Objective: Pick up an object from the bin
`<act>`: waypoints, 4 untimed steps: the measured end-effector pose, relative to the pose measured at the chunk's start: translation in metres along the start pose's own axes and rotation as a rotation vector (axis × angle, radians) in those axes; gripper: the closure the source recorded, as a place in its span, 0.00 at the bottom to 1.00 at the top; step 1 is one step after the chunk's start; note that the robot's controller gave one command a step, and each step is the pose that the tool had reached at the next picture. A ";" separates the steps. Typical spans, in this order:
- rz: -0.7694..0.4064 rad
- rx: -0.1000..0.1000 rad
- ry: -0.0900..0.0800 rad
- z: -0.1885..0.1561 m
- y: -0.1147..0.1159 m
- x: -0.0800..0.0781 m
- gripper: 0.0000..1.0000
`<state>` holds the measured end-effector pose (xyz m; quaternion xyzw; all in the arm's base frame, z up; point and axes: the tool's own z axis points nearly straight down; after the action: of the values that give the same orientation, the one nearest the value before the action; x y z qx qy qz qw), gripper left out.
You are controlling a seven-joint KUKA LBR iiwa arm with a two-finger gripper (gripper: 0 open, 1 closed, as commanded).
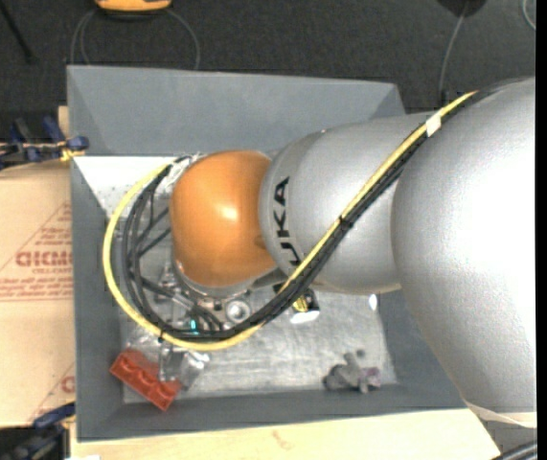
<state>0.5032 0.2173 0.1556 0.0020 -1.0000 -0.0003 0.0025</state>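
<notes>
Jaws hang at seven o'clock in the bin (235, 113), just beside a red brick (142, 379); released or clenched, cannot tell. Grey lump (354, 377) at five o'clock.

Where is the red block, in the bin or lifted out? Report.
In the bin. The red block lies on its floor in the lower left corner, by the gripper.

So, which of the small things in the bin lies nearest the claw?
The red block in the lower left corner, right beside the claw; the small grey thing lies far off at lower right.
</notes>
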 end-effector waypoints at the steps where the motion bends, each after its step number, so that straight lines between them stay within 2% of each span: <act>1: 0.222 -0.003 -0.030 0.054 -0.015 -0.001 0.00; 2: 0.287 -0.007 -0.030 0.065 -0.022 -0.010 0.00; 3: 0.509 -0.009 -0.014 0.081 -0.028 -0.008 0.00; 4: 0.508 -0.006 -0.010 0.079 -0.028 -0.010 0.00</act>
<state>0.5126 0.1899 0.0766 -0.2492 -0.9685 -0.0029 -0.0026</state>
